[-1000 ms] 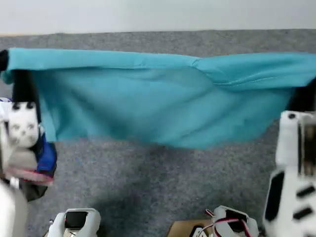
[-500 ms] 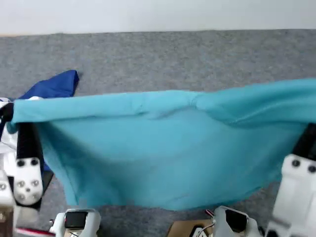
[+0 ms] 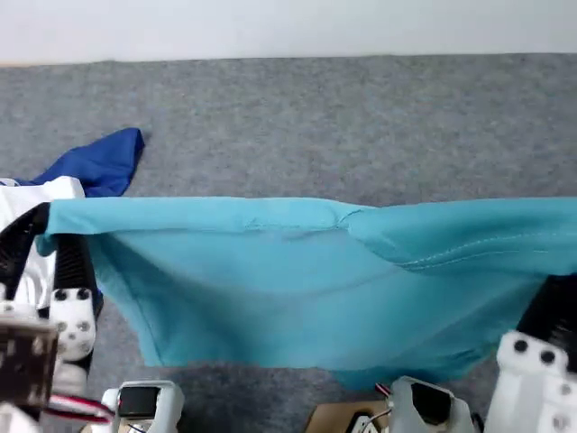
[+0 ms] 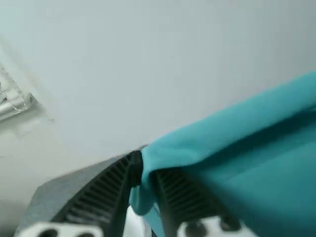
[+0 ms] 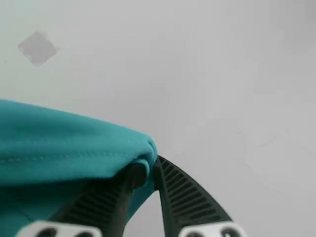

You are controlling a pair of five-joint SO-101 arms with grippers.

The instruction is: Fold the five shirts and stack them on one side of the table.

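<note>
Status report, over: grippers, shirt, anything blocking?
Left gripper shut on teal shirt, one corner. Right gripper shut on other corner. Shirt stretched above table. Blue shirt lies aside.

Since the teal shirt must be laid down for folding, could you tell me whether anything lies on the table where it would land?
Only crumpled dark blue and white cloth, lying on the grey felt table beside one end of the raised teal fabric shirt; underneath is hidden.

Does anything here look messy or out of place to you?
Only the blue and white cloth, lying crumpled and unfolded at one side of the table. The teal shirt hangs stretched between the left end effector and right end effector, which looks deliberate.
</note>
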